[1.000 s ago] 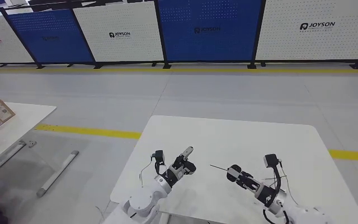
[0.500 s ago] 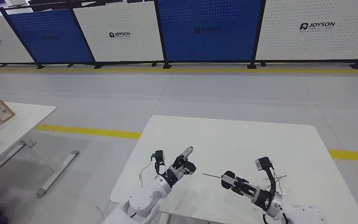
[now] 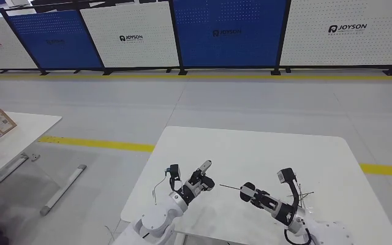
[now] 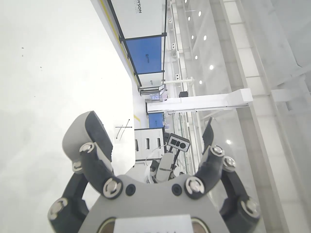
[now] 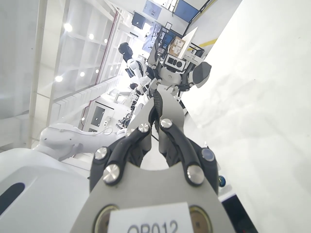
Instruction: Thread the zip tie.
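Right gripper (image 3: 242, 190) is pinched shut on the zip tie (image 3: 229, 187), lower middle of the top view, over the white table (image 3: 257, 147). The tie's free length sticks out as a thin dark line toward the left gripper (image 3: 207, 173), with a clear gap between them. Left gripper's fingers (image 4: 99, 132) are spread wide, nothing between them. Likely step: get the free tip into the left gripper's opening so both ends are controlled before tip goes into head. To do it well: keep the right pinch firm so the strap doesn't droop or twist, approach along the tie's own axis, centre the tip between the left pads, and close only once it sits well inside. Which end is the head can't be told, too thin. Three loose ties (image 4: 124, 127) lie crossed on the table near the right arm, so the right arm should stay clear of them. Writing: the blue and white panels (image 3: 131, 33) along the top of the top view each carry a logo wordmark. A white sticker (image 5: 148, 217) on the right wrist carries a cut-off printed code. The tie shows no legible marking.
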Controlling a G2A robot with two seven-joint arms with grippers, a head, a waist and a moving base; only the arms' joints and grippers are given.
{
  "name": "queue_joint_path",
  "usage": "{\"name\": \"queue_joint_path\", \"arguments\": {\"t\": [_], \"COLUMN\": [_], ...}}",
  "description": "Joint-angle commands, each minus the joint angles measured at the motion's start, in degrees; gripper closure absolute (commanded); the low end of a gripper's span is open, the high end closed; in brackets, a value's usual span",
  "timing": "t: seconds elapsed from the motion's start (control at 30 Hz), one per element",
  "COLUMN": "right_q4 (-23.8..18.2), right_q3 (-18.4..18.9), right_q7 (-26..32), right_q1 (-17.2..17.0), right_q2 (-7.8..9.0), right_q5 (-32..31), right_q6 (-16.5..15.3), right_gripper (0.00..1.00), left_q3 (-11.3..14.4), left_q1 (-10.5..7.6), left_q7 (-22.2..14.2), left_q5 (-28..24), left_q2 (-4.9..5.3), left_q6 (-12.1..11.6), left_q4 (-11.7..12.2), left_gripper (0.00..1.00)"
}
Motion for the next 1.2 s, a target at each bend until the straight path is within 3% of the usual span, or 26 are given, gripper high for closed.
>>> {"name": "queue_joint_path", "arguments": {"t": [0.0, 0.17, 0.4, 0.47, 0.53, 0.8, 0.93, 1.0, 1.07, 1.17], "right_q4": [1.18, 1.87, 1.87, 1.87, 1.87, 1.87, 1.86, 1.62, 1.78, 1.81], "right_q3": [-2.34, -4.47, -4.47, -4.47, -4.47, -4.47, -4.47, -4.53, -4.4, -4.27], "right_q7": [-1.23, -2.01, -2.01, -2.01, -2.01, -2.01, -2.19, -2.8, -2.91, -2.36], "right_q1": [2.39, 4.34, 4.34, 4.34, 4.34, 4.34, 4.27, 4.01, 3.95, 3.98], "right_q2": [-0.71, -1.38, -1.38, -1.38, -1.38, -1.38, -1.39, -1.49, -1.58, -1.62], "right_q5": [-1.03, -2.6, -2.6, -2.6, -2.6, -2.6, -2.61, -2.84, -2.32, -1.73], "right_q6": [1.77, 3.17, 3.17, 3.17, 3.17, 3.17, 3.24, 3.73, 4.18, 4.09], "right_gripper": [1.0, 1.0, 1.0, 1.0, 1.0, 1.0, 1.0, 1.0, 1.0, 1.0], "left_q3": [0.0, 0.24, -0.79, -0.78, -0.9, -0.75, 0.84, 1.88, 2.55, 2.55], "left_q1": [0.0, -0.11, -0.48, 0.01, 0.2, 0.12, 0.34, 0.35, 0.22, 0.22], "left_q7": [0.0, -0.97, -17.56, -17.24, -14.25, -14.05, -10.8, -9.21, -7.18, -7.18], "left_q5": [0.0, -0.66, -5.99, -5.36, -5.61, -5.51, -4.26, -1.37, 1.18, 1.18], "left_q2": [0.0, -0.02, 0.83, 0.9, 0.77, 0.75, 0.34, 0.24, 0.17, 0.17], "left_q6": [0.0, -0.08, 1.38, 0.92, 0.62, 0.47, -4.71, -5.91, -4.76, -4.76], "left_q4": [0.0, -0.11, -0.6, -1.26, -1.63, -1.68, -2.02, -1.94, -1.95, -1.95], "left_gripper": [0.0, 0.0, 0.0, 0.0, 0.0, 0.0, 0.0, 0.0, 0.0, 0.0]}}
